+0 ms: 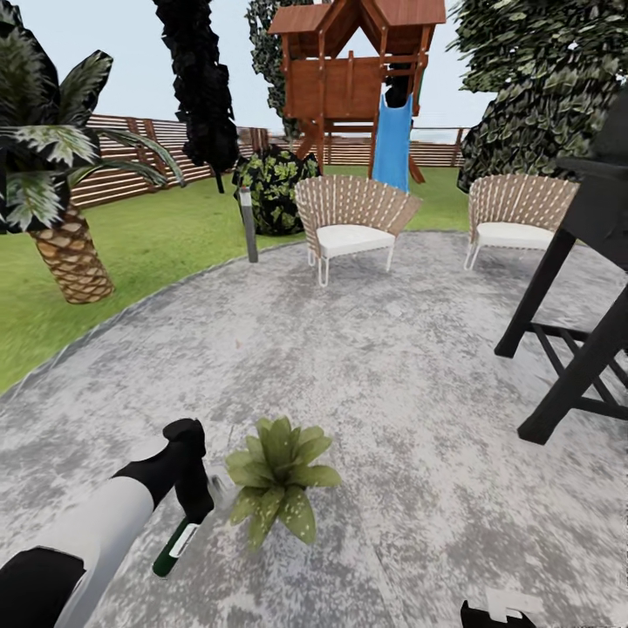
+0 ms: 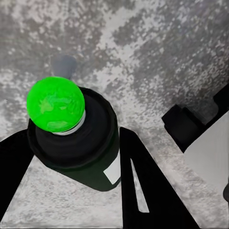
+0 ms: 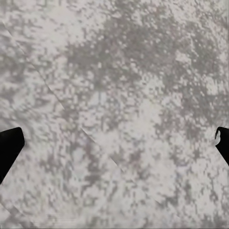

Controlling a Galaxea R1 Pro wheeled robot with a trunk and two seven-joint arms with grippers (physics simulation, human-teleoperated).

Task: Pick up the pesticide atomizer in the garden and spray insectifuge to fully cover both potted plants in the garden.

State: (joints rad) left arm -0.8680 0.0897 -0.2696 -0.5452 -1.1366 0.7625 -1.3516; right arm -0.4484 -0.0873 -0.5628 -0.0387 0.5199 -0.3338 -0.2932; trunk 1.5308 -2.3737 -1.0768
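Note:
My left gripper (image 1: 188, 504) is shut on the pesticide atomizer (image 1: 175, 542), a slim dark green bottle with a white label, hanging tilted just above the grey speckled patio (image 1: 366, 366). Between the two black fingers (image 2: 136, 186) the atomizer (image 2: 78, 138) shows its bright green top. Just to the right of the bottle stands one potted plant (image 1: 279, 478), a low rosette of speckled green leaves. The second potted plant is out of view. At the bottom edge of the head view, my right gripper (image 1: 497, 616) is open over bare patio, right gripper (image 3: 114, 148) fingertips wide apart.
A black grill stand (image 1: 571, 336) stands at the right. Two wicker chairs (image 1: 351, 222) (image 1: 516, 218) sit at the patio's far edge, with a grey bollard lamp (image 1: 249, 222), a bush (image 1: 275, 187) and a palm (image 1: 70, 253) on the lawn. A wooden playhouse (image 1: 353, 78) and fence stand behind.

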